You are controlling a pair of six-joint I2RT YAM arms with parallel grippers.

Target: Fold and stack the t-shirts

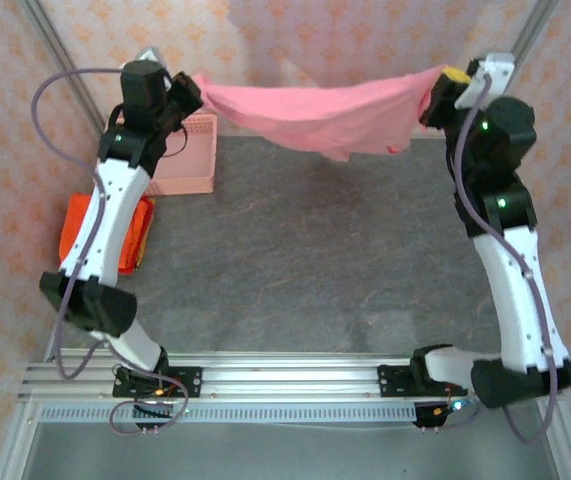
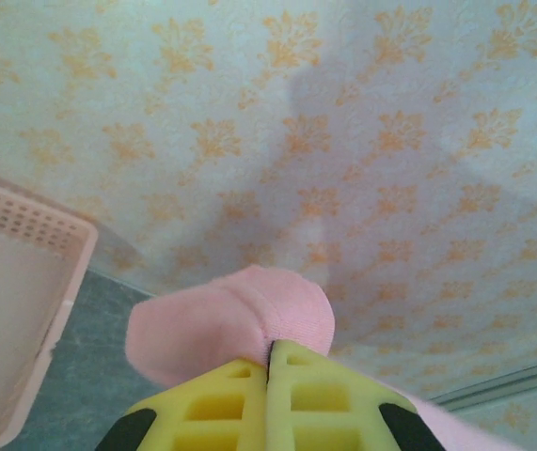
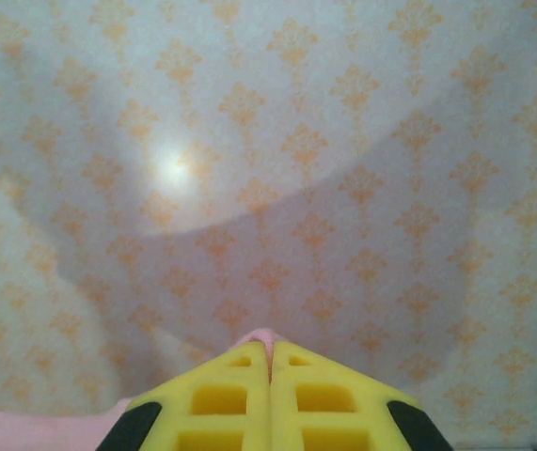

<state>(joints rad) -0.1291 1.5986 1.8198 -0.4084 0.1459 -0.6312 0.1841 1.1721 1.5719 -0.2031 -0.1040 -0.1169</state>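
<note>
Rail, grey tabletop, t-shirt, patterned walls

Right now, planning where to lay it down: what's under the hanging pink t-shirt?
Grey table lies below the pink t-shirt, the basket to its left. The table's far edge behind it is hidden.

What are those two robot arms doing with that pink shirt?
They are holding the pink t-shirt up in the air, spread between them above the far end of the table. The left pincer is shut on one end and the right pincer on the other. Orange-red t-shirts lie at the table's left edge, near a pink basket.
</note>
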